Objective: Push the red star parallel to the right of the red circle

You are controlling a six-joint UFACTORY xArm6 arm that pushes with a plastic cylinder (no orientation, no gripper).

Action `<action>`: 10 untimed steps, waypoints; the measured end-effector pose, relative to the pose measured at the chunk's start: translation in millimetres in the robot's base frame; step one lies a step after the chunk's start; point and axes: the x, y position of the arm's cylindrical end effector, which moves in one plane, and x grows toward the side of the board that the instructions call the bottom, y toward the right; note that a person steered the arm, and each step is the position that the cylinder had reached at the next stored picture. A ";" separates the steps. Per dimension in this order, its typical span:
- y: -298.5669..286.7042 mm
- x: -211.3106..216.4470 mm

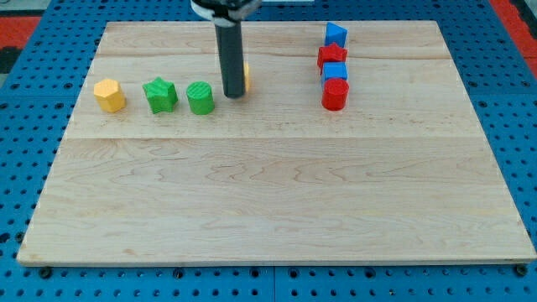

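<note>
The red star (331, 56) lies at the view's upper right in a tight column of blocks. Above it sits a blue block (336, 34). Below it sits a second blue block (335, 71), and below that the red circle (335, 94). My tip (234, 94) rests on the board well to the left of that column. It stands just right of the green circle (200, 97) and in front of a yellow block (245, 75), which the rod mostly hides.
A green star (159, 94) and a yellow hexagon (109, 95) lie in a row at the view's left. The wooden board (268, 201) sits on a blue pegboard surface (25, 168).
</note>
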 end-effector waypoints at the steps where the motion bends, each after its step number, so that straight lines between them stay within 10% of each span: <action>1: -9.4 -35.8; 4: 94.7 -81.0; 7: 201.7 -3.0; 9: 222.8 -54.6; 10: 235.0 5.1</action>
